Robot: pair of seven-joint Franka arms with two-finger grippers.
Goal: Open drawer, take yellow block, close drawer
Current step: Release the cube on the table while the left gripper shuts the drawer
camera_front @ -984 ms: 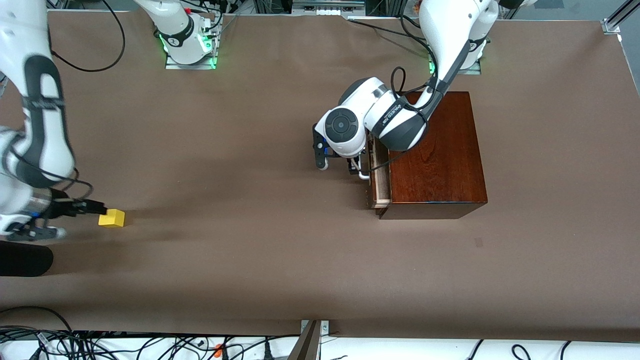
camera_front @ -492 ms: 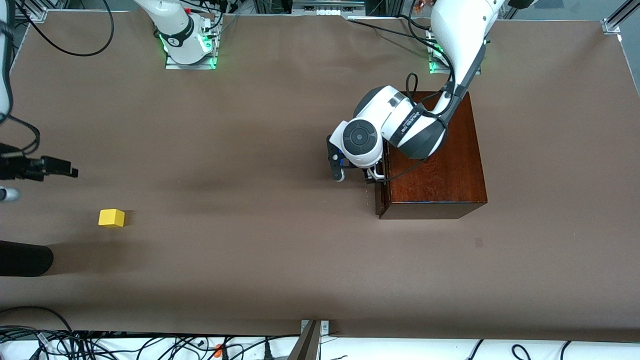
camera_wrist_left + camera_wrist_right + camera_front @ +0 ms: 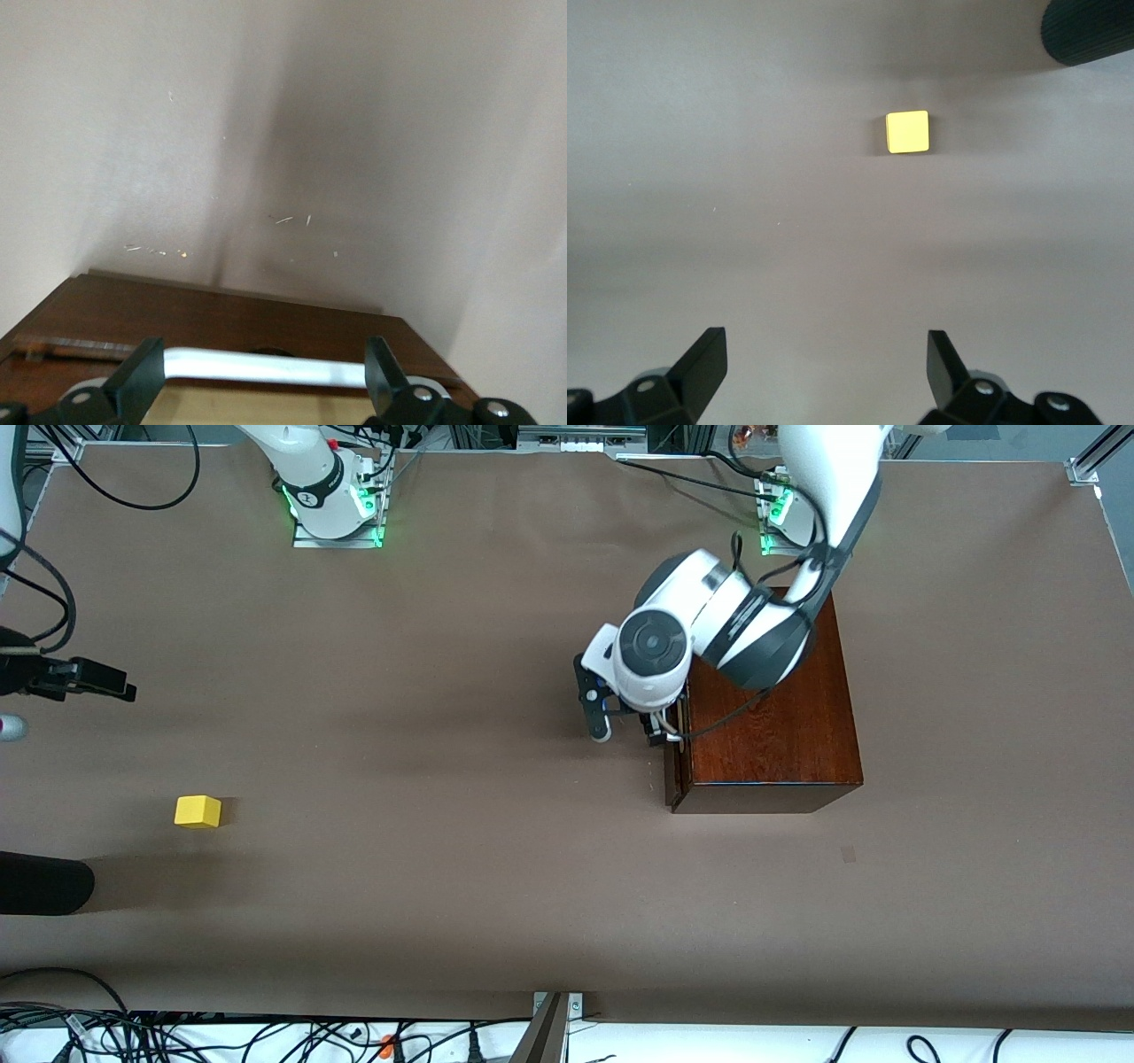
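The yellow block (image 3: 197, 811) lies alone on the brown table at the right arm's end, and the right wrist view shows this yellow block (image 3: 907, 132) well apart from my fingers. My right gripper (image 3: 824, 354) hangs open and empty over bare table. The drawer (image 3: 673, 766) sits pushed in, flush with the reddish-brown box (image 3: 771, 717). My left gripper (image 3: 631, 732) is at the drawer's front. In the left wrist view the left gripper (image 3: 263, 370) is open, with the white handle (image 3: 230, 363) running between its fingers.
A black rounded object (image 3: 40, 881) lies at the table's edge at the right arm's end, nearer the front camera than the block. Cables (image 3: 177, 1036) run along the table's front edge. The arm bases (image 3: 337, 505) stand along the back.
The drawer went from partly open to shut under the left gripper. The right gripper, beside the yellow block a second ago, has lifted away, leaving the block on the table.
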